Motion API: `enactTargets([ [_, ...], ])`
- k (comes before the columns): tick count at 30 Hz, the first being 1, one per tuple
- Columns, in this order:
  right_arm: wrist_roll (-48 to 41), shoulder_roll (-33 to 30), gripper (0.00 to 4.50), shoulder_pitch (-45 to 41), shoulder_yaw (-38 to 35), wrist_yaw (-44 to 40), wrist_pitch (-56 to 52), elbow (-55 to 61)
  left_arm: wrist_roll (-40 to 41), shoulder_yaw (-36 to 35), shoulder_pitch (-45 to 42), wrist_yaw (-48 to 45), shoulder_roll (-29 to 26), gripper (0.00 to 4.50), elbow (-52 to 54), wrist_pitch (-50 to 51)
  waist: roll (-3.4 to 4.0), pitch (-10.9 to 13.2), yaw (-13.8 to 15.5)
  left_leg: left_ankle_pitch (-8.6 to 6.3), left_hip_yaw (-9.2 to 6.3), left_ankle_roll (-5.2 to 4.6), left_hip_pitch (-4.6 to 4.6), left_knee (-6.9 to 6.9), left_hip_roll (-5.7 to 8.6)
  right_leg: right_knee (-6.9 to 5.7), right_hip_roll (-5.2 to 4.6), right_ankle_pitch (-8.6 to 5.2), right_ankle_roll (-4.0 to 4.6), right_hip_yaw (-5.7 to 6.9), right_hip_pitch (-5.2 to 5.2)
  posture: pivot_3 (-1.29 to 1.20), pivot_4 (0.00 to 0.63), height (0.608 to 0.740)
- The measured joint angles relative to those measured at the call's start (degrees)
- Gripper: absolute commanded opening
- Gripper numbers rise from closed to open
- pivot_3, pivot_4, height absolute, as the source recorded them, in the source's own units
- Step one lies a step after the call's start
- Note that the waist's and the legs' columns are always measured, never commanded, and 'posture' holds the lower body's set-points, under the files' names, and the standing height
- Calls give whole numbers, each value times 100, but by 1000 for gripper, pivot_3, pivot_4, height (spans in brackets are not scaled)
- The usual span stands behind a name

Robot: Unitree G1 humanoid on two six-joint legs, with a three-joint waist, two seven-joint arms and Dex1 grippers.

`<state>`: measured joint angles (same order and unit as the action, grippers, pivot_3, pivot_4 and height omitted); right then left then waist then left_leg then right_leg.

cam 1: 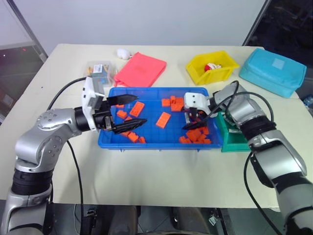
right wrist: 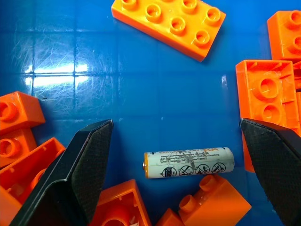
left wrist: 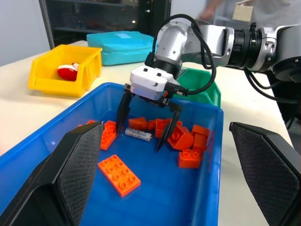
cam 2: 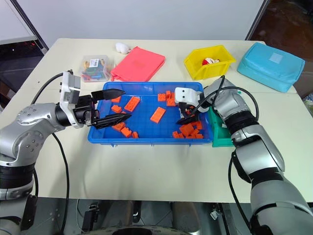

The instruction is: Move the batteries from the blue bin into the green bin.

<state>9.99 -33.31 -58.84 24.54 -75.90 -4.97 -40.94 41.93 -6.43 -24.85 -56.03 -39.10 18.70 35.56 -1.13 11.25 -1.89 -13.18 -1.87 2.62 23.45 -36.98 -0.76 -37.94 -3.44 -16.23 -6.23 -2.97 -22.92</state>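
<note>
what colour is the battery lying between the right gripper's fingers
White-silver with an orange band along one side and small grey printed symbols; the battery shows best in the right wrist view.

We see a glossy blue bin (right wrist: 155, 94) of smooth plastic, holding shiny orange plastic bricks (right wrist: 169, 23). A battery (right wrist: 188, 162) has a printed wrapper; the gripper fingers (right wrist: 89, 165) look matt and finely textured.

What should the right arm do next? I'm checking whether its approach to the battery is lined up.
Probably lower a touch and close. The right gripper is open, its fingers straddling the battery lying flat on the blue bin floor. Orange bricks crowd close against it, so a fingertip may catch one on the descent.
</note>
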Motion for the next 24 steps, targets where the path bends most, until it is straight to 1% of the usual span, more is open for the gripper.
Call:
enactTargets([
  [8, 44, -427, 4460, 174, -23, -375, -440, 755, -17, 4, 8, 4, 46, 4500, -25, -16, 0, 0, 100, -7, 2, -11, 1, 1, 2, 3, -1, 0, 0, 0, -1, 0, 150, 740],
  [18, 40, -436, 4460, 234, -23, -508, -703, 1017, -24, 8, 8, 47, 102, 4500, -25, -37, 0, 0, 87, -7, 3, -12, 1, 1, 1, 4, 0, 0, 0, 0, -2, 0, 150, 740],
  [24, 185, -407, 4460, 238, 92, -601, -638, 1009, -49, 9, 8, 106, 118, 4500, -58, -108, 0, 0, 94, -8, 3, -12, 1, 1, 1, 5, 0, 0, 0, 0, -1, 0, 150, 740],
])
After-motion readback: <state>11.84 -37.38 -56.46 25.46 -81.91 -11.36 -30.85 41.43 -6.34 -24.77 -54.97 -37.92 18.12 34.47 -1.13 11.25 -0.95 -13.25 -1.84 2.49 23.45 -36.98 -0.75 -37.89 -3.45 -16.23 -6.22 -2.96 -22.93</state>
